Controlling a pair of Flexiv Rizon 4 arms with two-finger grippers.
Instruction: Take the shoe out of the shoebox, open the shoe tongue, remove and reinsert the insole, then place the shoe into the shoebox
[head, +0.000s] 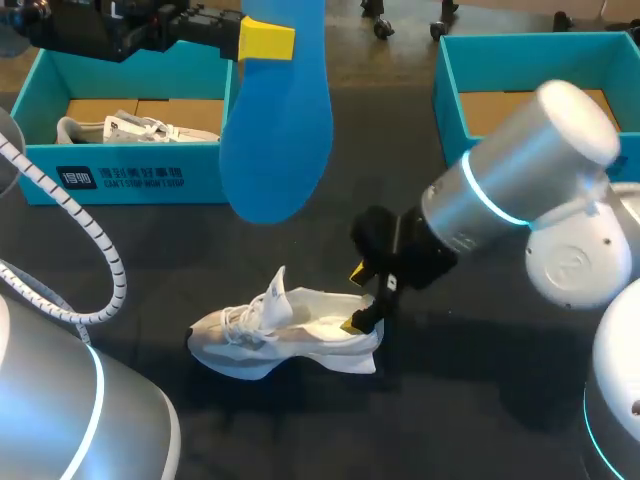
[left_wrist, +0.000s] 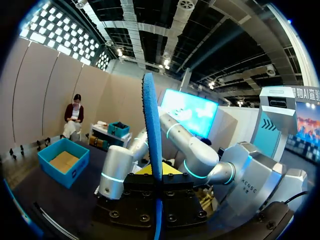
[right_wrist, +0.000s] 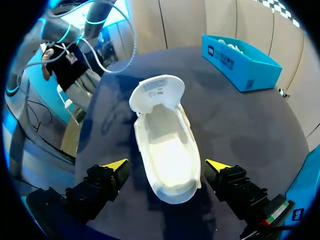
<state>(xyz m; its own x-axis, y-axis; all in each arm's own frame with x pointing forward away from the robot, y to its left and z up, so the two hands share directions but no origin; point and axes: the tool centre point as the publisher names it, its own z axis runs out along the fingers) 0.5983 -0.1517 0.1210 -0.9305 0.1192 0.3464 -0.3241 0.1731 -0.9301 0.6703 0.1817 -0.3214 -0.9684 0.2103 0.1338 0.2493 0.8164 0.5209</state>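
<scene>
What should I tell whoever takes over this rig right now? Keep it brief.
Left gripper: shut on the blue insole, held up above the table.
Right gripper: open, one finger on each side of the heel of the white shoe.
Shoe: on the table, on its sole, tongue folded open, no insole inside.
Done: shoe out, tongue open, insole out.
Left: reinsert the insole, then put the shoe into a teal shoebox.
</scene>
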